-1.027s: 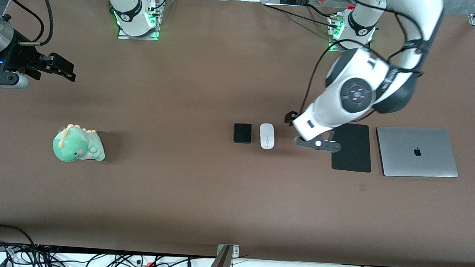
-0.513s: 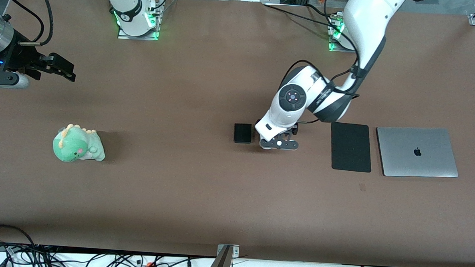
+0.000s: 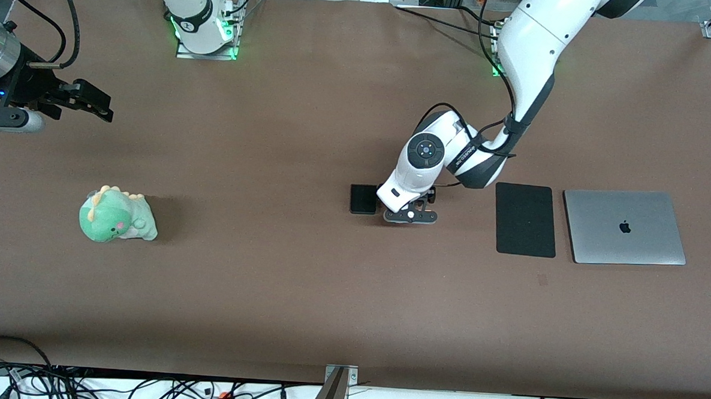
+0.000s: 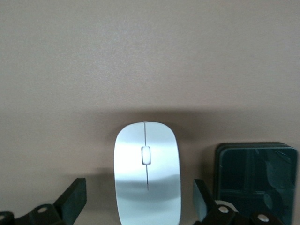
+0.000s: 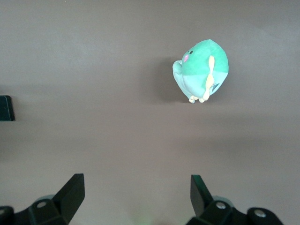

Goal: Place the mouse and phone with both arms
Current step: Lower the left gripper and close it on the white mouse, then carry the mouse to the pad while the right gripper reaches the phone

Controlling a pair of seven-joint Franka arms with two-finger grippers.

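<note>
Between the left gripper's (image 4: 140,206) parted fingers, the mouse (image 4: 147,173).

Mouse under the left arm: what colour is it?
The mouse is glossy white with a thin grey centre line, shown best in the left wrist view.

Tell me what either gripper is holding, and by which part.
Nothing is held. The left gripper is open, jaws either side of the mouse beside the phone, not closed on it. The right gripper waits open over bare table.

Mouse (image 4: 147,172) beside phone (image 3: 363,198); mouse pad (image 3: 525,219) beside laptop (image 3: 623,227).
</note>
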